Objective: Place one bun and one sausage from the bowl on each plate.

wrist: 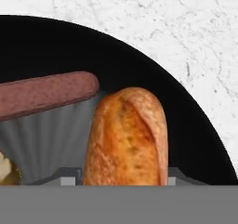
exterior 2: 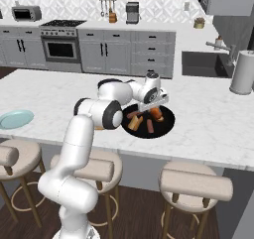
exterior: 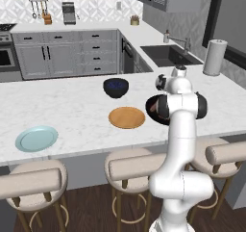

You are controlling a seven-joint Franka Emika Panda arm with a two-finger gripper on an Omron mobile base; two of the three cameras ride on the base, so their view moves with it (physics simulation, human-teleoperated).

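My gripper (exterior 2: 155, 108) reaches down into the wide black bowl (exterior 2: 166, 126) on the counter. It is shut on a golden bun (wrist: 125, 139), which stands lengthwise between the fingertips (wrist: 69, 175) with both tips against its sides. A brown sausage (wrist: 46, 95) lies just left of the bun in the bowl (wrist: 153, 65). The right base view shows another bun (exterior 2: 135, 122) and a sausage (exterior 2: 150, 126) beside the gripped bun (exterior 2: 158, 113). The orange-brown plate (exterior: 127, 117) sits bare just left of the bowl (exterior: 150, 111). The pale blue-green plate (exterior: 36, 138) lies bare far to the left, near the counter's front edge.
A smaller dark blue bowl (exterior: 116, 87) stands behind the orange-brown plate. A paper towel roll (exterior: 214, 57) is at the far right by the sink (exterior: 168, 54). Padded stools (exterior: 33, 178) line the counter's near side.
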